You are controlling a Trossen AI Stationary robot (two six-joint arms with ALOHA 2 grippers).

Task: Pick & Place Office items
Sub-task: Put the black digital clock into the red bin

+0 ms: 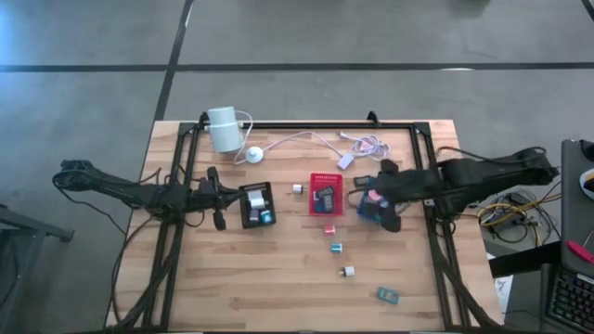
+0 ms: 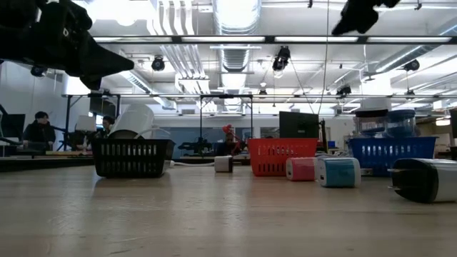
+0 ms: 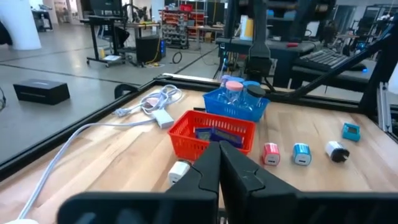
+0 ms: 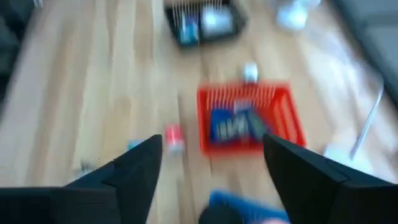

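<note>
Pale wooden table [image 1: 278, 278] inside a black frame, with an open workshop hall behind.

Red tray [image 1: 326, 195] as landmark, at mid-table, already holding dark and blue pieces. Blue tray [image 1: 369, 210] just beside it on the right arm's side, with lidded jars [image 3: 233, 87] inside. Black tray [image 1: 256, 206] near it on the left arm's side.

Five office items loose on the wood:
- White piece [image 1: 298, 189], just beside the red tray toward the black tray.
- Pink piece [image 1: 329, 228], just beside the red tray on the side away from the cable [image 1: 306, 139].
- Blue piece [image 1: 337, 248] and white-dark piece [image 1: 347, 272], farther out along the same line.
- Teal piece [image 1: 388, 295], farthest from the red tray.

Right gripper [image 4: 212, 142] above the blue tray, beside the red tray, jaws spread wide with nothing between them. Left gripper [image 3: 219, 168] beyond the black tray from the red tray, jaws pressed together and empty, apparently waiting.

Likely step: a reach with the right gripper for the next loose piece, probably the pink one.
- Lift clear of the blue tray's wall before travelling sideways.
- Keep the jaws wide and centre them over the piece.
- Square the fingers to its flat faces, not its corners.
- Descend straight, staying off the red tray's rim just beside it.
- Close gently, since so small a block may tip or skid on bare wood.
- Match colour to tray before release.
</note>
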